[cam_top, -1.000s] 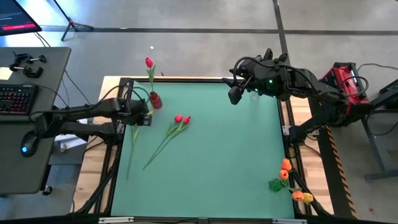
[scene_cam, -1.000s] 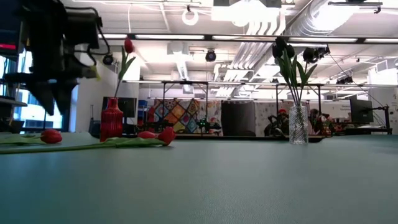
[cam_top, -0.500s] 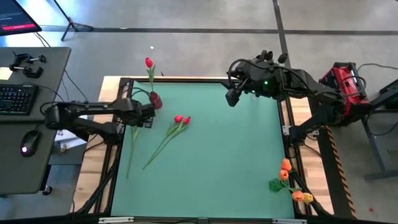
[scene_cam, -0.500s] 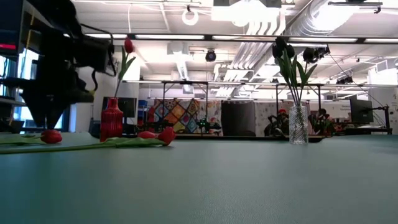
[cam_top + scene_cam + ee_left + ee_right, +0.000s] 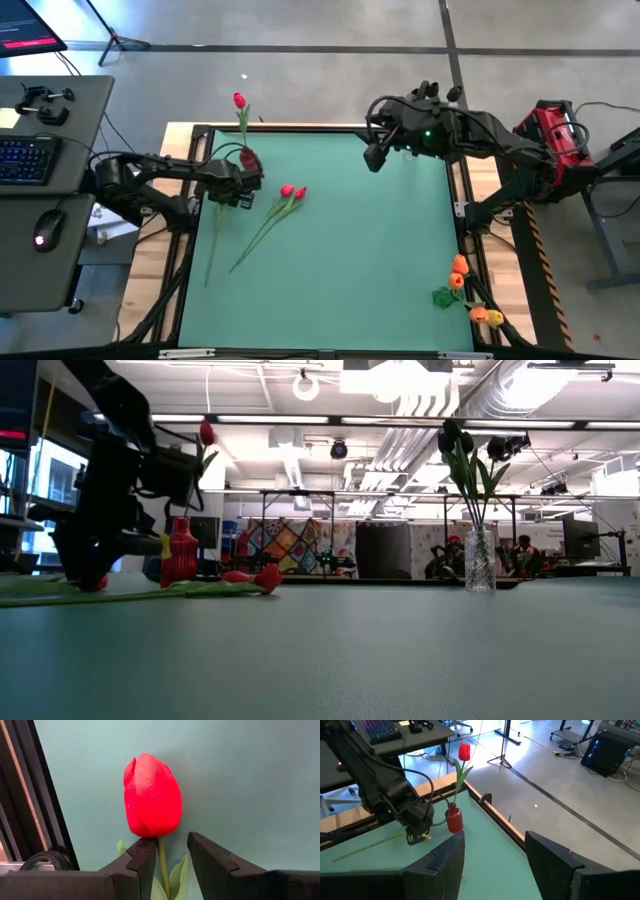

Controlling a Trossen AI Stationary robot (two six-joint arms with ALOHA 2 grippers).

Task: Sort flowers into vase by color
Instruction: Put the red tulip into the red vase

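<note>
A red tulip (image 5: 152, 795) lies flat on the green mat near the table's left edge, its stem (image 5: 210, 250) running toward the near edge. My left gripper (image 5: 172, 845) points down over it, open, one finger on each side of the stem (image 5: 162, 862) just below the head. Two more red tulips (image 5: 293, 192) lie on the mat beside it. A red vase (image 5: 250, 160) at the far left holds one red tulip (image 5: 240, 100). My right gripper (image 5: 372, 158) hangs open high at the far right. A clear vase (image 5: 480, 560) holds dark tulips. Orange tulips (image 5: 460, 272) lie at the near right.
The table's black frame rail (image 5: 30, 805) runs close beside the tulip's head. The red vase (image 5: 454, 817) stands just beyond my left gripper (image 5: 415, 827). A desk with keyboard and mouse (image 5: 40, 150) stands left of the table. The mat's middle (image 5: 350, 260) is bare.
My left gripper has come down toward the red tulip at the table's left edge and tipped to point more steeply down. In the low view it now hides the tulip's head. The gap between its fingers looks the same.
</note>
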